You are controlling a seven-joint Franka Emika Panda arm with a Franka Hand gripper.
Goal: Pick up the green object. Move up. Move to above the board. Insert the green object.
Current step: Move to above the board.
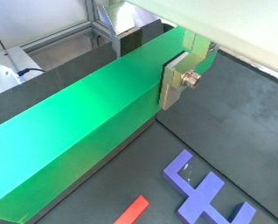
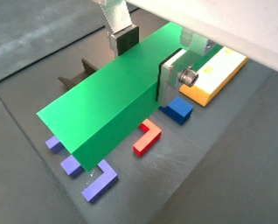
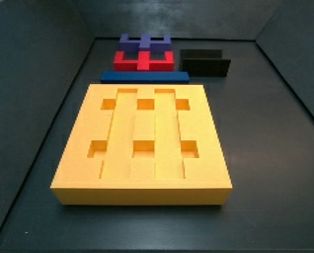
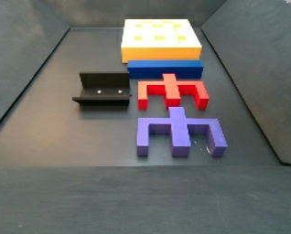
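My gripper (image 2: 148, 59) is shut on the green object (image 2: 112, 109), a long green square bar held across its middle and lifted off the dark floor. In both wrist views a silver finger (image 1: 173, 83) presses its near side. The opposite finger with its dark pad (image 2: 121, 41) shows in a wrist view. The bar fills much of a wrist view (image 1: 83, 118). The board (image 3: 144, 138), a thick yellow-orange block with grooves and six square holes, lies in both side views (image 4: 160, 37); a corner of it shows beyond the gripper (image 2: 223, 70). Neither side view shows the gripper or the bar.
A flat blue bar (image 3: 144, 75) lies against the board's end (image 4: 164, 69). A red comb piece (image 4: 170, 90) and a purple comb piece (image 4: 178, 132) lie beyond it. The fixture (image 4: 102, 89) stands beside them. Below the bar lie a purple piece (image 1: 205, 197) and a red piece (image 2: 145, 136).
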